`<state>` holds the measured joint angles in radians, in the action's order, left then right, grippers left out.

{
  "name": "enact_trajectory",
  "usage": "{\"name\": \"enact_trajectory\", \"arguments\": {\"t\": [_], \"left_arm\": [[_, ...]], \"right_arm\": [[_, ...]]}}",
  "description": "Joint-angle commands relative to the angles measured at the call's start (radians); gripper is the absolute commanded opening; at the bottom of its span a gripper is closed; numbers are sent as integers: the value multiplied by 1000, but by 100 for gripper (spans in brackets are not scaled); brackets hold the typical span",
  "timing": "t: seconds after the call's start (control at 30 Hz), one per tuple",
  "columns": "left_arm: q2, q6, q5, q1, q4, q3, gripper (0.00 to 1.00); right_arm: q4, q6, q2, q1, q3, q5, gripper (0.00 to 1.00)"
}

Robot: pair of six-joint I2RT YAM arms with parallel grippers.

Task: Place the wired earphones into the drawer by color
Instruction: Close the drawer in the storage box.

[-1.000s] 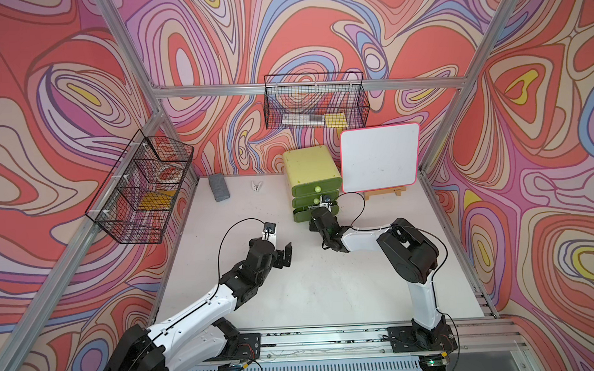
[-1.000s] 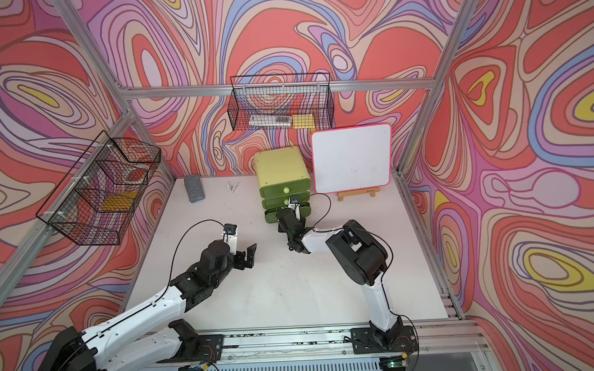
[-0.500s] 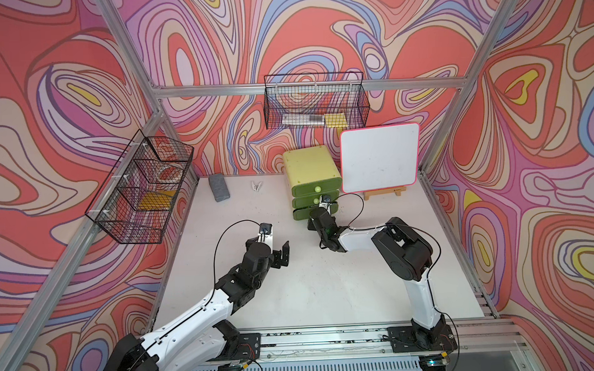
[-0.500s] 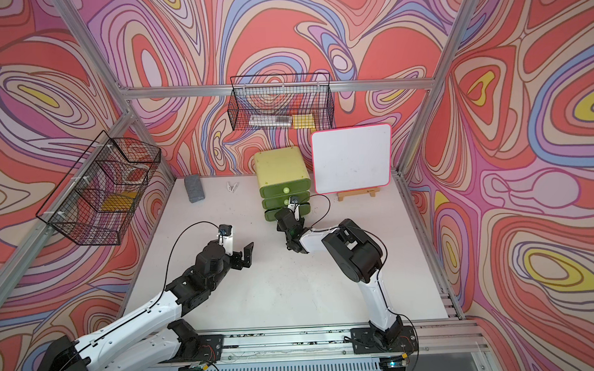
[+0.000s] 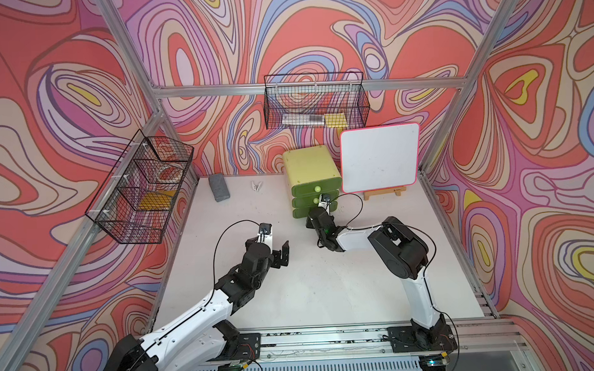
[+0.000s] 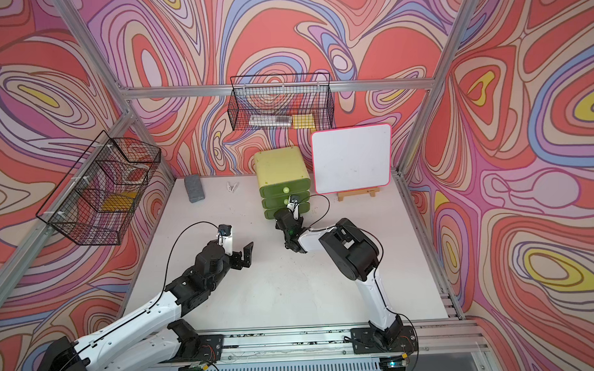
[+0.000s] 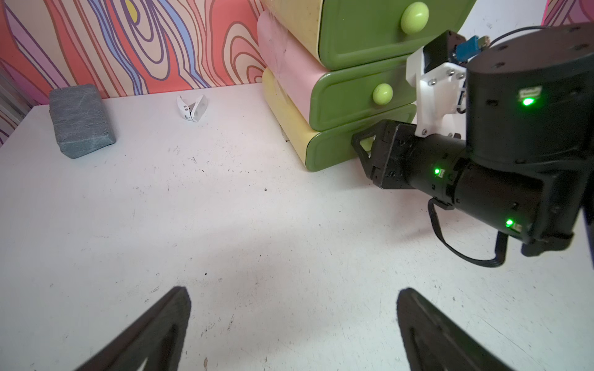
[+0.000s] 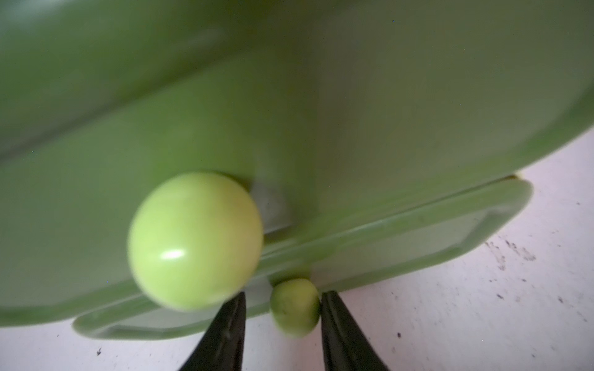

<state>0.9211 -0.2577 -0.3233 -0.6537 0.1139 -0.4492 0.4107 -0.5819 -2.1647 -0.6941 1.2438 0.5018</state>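
No wired earphones show in any view. The green drawer unit stands at the back of the table with its three drawers looking shut. My right gripper is at the bottom drawer. Its open jaws straddle that drawer's small round knob: one finger lies close against the knob, and a gap shows on the other side. The middle drawer's knob looms just above. My left gripper hangs wide open over bare table, left of the right wrist, with nothing between its fingers.
A grey block and a white clip lie at the back left of the table. A whiteboard on a small wooden easel stands right of the drawer unit. Wire baskets hang on the back wall and the left wall.
The right arm's elbow has shifted slightly left while its gripper stays at the bottom drawer's knob. The left gripper has hardly moved.
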Motion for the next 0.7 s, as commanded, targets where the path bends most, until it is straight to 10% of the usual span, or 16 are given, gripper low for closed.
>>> {"name": "enact_trajectory", "arguments": {"t": [0.0, 0.67], "left_arm": [[-19, 11, -20, 5, 20, 15, 99], [-28, 14, -26, 5, 23, 21, 99]], "right_arm": [[43, -8, -21, 5, 24, 26, 41], [71, -42, -47, 8, 28, 63, 45]]}}
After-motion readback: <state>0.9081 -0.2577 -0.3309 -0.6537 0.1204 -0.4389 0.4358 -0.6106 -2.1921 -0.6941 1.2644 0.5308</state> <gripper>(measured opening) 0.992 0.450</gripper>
